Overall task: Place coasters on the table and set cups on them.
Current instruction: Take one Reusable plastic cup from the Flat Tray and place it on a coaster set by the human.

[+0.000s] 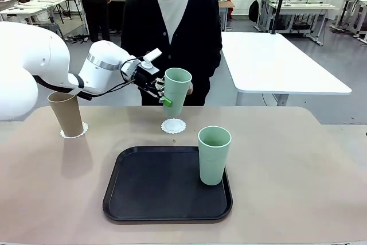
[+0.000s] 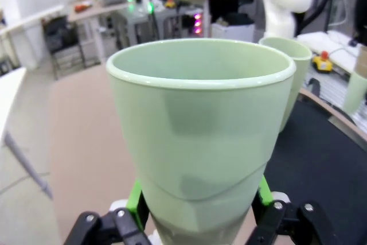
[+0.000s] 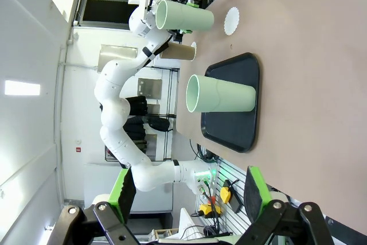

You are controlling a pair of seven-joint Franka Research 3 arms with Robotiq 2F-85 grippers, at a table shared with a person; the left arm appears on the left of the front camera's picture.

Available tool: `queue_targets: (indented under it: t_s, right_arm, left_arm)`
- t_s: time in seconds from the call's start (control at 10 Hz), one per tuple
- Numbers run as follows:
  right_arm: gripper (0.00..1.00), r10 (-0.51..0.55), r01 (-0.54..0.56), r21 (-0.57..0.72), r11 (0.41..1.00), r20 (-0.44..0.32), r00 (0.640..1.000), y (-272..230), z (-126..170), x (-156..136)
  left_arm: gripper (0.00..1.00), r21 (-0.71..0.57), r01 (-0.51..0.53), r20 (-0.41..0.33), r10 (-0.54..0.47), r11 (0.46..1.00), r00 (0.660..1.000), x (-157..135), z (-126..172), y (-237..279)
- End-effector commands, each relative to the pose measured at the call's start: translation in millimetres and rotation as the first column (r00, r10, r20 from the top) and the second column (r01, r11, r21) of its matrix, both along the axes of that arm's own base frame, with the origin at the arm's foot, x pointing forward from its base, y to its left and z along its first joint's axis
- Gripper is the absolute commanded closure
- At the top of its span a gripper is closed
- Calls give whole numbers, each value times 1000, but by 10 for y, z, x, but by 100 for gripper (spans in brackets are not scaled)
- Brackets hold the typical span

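Observation:
My left gripper (image 1: 168, 97) is shut on the lower part of a mint green cup (image 1: 176, 89), holding it upright just above a white scalloped coaster (image 1: 173, 125) on the tan table (image 1: 298, 159). In the left wrist view that cup (image 2: 200, 136) stands between the green pads (image 2: 136, 199). A tan-brown cup (image 1: 66, 114) stands on another coaster (image 1: 82, 131) at the left. A second green cup (image 1: 214, 154) stands on the black tray (image 1: 155, 187). My right gripper (image 3: 189, 199) hangs open and empty, well off from the cups (image 3: 221, 94).
A person in a black cardigan (image 1: 143, 32) stands at the far edge, one hand (image 1: 190, 89) just behind the held cup. A white table (image 1: 275, 61) lies beyond at the right. The tray's left half is bare, and open tabletop lies to its right.

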State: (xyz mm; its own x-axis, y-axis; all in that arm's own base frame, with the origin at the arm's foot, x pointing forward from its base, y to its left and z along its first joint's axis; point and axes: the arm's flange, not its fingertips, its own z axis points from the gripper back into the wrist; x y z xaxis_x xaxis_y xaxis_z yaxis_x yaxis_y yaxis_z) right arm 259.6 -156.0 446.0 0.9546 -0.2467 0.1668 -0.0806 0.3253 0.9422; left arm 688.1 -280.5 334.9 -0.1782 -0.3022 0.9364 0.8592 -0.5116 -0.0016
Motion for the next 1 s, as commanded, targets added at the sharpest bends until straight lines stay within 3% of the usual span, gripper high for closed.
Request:
queue_targets:
  t_s: [0.0,0.2,0.3,0.7,0.9]
  right_arm:
    - [0,0,-1,23,1000,27,1000,2,11,27]
    - [0,0,-1,23,1000,27,1000,2,11,27]
    - [0,0,-1,23,1000,27,1000,2,11,27]
    - [0,0,-1,23,1000,27,1000,2,11,27]
    - [0,0,-1,23,1000,27,1000,2,11,27]
  left_arm:
    - [16,-11,59,-56,-60,998,997,313,37,-25]
    - [16,30,43,-113,-39,999,993,214,49,-58]
    - [16,-17,47,-44,-47,999,998,56,-59,24]
    - [16,-14,45,-71,-46,999,996,71,-85,6]
    - [16,-28,93,-36,-94,995,995,155,-200,-39]
